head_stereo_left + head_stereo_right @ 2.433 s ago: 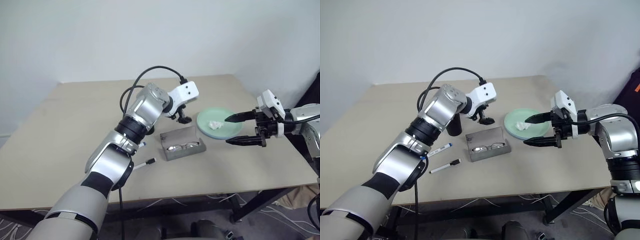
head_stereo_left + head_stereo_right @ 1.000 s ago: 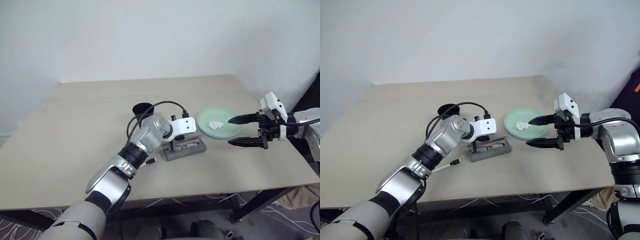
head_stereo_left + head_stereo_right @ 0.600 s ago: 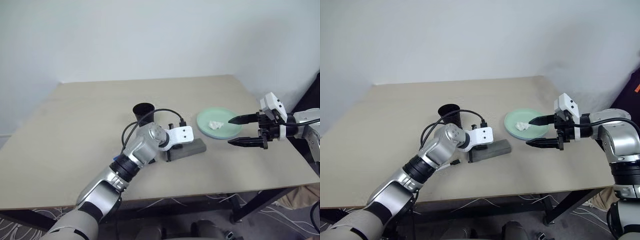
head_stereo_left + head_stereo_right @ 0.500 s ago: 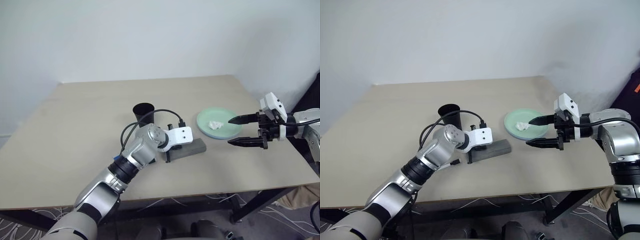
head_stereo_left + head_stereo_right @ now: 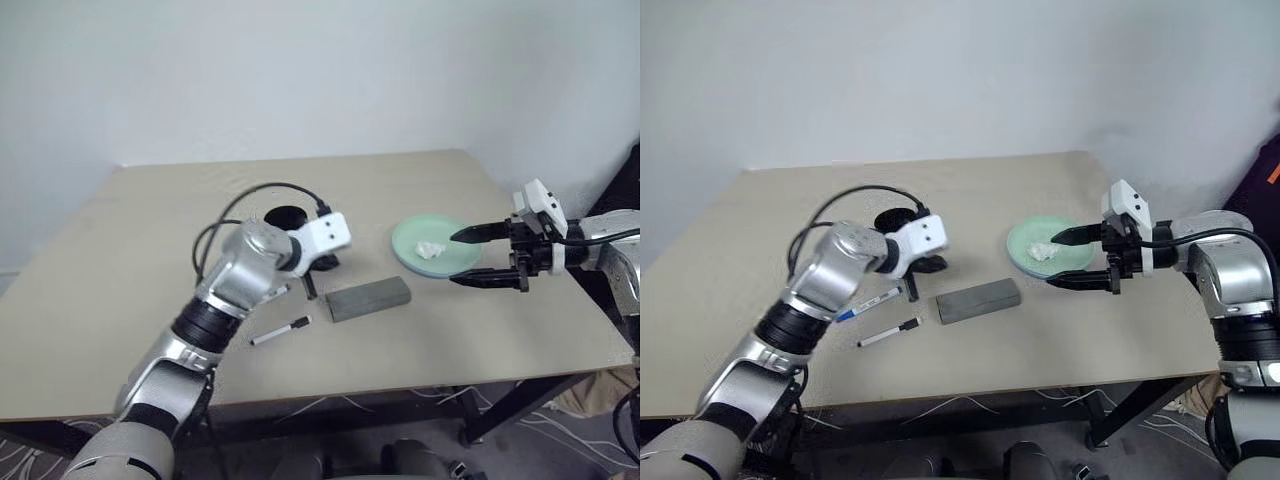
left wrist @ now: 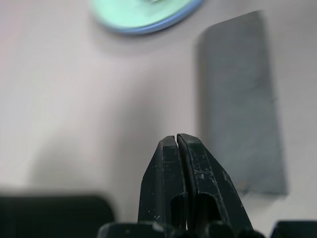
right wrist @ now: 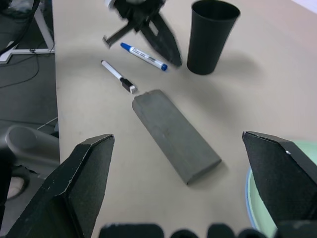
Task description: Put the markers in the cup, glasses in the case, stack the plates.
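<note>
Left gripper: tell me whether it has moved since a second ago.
Yes. The left gripper, shut, has pulled off the closed case and now sits up and to its left, nearer the cup and markers.

Beige table (image 5: 120,300) against a plain white wall (image 5: 300,70). Small crumpled white tissue (image 5: 431,249) at about 3 o'clock on the green plate. White cables (image 5: 330,405) on the floor under the near edge, 6 o'clock.
</note>
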`<state>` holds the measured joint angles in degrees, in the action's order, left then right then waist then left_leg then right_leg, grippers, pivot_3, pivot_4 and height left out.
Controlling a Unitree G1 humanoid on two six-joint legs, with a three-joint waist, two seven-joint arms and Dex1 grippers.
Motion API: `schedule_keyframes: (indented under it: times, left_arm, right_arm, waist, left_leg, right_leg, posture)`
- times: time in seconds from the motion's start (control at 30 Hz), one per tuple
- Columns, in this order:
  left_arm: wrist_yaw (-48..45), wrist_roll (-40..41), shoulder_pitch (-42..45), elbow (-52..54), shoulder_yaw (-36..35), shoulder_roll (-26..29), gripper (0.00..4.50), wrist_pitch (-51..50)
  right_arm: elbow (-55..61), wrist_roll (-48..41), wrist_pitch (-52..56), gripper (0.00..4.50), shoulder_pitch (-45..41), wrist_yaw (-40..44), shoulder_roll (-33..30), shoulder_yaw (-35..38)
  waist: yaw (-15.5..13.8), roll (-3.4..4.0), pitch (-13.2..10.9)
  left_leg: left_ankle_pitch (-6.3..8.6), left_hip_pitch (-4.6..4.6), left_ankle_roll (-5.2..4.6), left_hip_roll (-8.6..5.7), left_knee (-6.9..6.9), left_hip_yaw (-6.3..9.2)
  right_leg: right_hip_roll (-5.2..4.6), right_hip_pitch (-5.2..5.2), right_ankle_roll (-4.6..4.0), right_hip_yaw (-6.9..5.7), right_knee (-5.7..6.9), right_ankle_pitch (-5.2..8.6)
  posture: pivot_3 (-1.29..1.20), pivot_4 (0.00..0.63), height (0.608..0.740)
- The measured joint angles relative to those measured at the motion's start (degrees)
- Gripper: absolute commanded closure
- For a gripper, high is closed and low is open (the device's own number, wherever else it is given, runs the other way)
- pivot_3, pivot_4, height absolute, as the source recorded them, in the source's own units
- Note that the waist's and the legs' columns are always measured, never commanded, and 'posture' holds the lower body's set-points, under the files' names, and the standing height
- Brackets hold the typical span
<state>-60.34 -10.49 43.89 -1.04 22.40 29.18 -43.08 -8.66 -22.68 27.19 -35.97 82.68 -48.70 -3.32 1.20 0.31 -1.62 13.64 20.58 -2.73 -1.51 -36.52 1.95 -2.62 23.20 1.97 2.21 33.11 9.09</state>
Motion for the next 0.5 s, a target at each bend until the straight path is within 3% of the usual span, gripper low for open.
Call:
schedule_keyframes:
  times: [0.07, 0.13, 0.4, 0.43, 0.5]
  left_arm:
    - [-2.0, 1.2, -0.1, 0.3, -0.7, 4.3, 4.47, 0.0]
    - [-3.5, 2.3, -0.6, 0.3, -1.7, 8.1, 4.1, 0.0]
    - [-8.8, 7.9, -1.0, -4.4, -3.0, 13.3, 1.49, -0.5]
    - [-9.0, 8.1, -0.9, -5.6, -3.1, 13.7, 1.24, -0.4]
    - [-10.1, 8.7, -0.2, -8.5, -3.1, 14.2, 1.24, 0.2]
  right_arm:
    - [-0.5, 0.2, -0.2, 0.0, -0.7, 0.1, 0.5, -0.5]
    - [-1.3, 0.3, -0.3, 0.0, -1.0, 0.1, 0.5, -0.6]
    - [-1.9, 0.7, -1.0, 0.0, -1.6, 0.9, 1.2, -1.2]
    - [-2.0, 0.7, -1.0, 0.0, -1.6, 1.0, 1.2, -1.2]
    - [-2.0, 0.8, -1.0, 0.0, -1.7, 1.0, 1.3, -1.3]
  waist:
    - [0.0, -0.01, 0.0]
    - [0.0, 0.0, 0.0]
    - [0.0, -0.01, 0.0]
    - [0.0, -0.01, 0.0]
    - [0.0, -0.01, 0.0]
  left_leg:
    - [0.0, 0.03, 0.0, 0.0, 0.0, -0.01]
    - [0.0, 0.01, 0.0, 0.01, 0.03, -0.02]
    - [0.0, 0.03, 0.0, 0.02, -0.04, 0.0]
    - [0.0, 0.04, 0.0, 0.01, -0.04, 0.0]
    - [0.0, 0.02, 0.0, 0.02, -0.03, -0.01]
  right_leg:
    - [0.0, 0.04, -0.02, 0.01, 0.0, 0.01]
    - [-0.01, 0.04, -0.02, 0.02, -0.01, 0.01]
    - [-0.03, 0.01, -0.04, 0.01, 0.0, 0.03]
    - [-0.02, 0.02, -0.04, 0.0, 0.0, 0.03]
    - [-0.01, 0.03, -0.04, 0.0, 0.03, 0.02]
  posture:
    - [0.0, 0.0, 0.732]
    - [0.0, 0.0, 0.732]
    - [0.0, 0.0, 0.732]
    - [0.0, 0.0, 0.732]
    - [0.0, 0.0, 0.732]
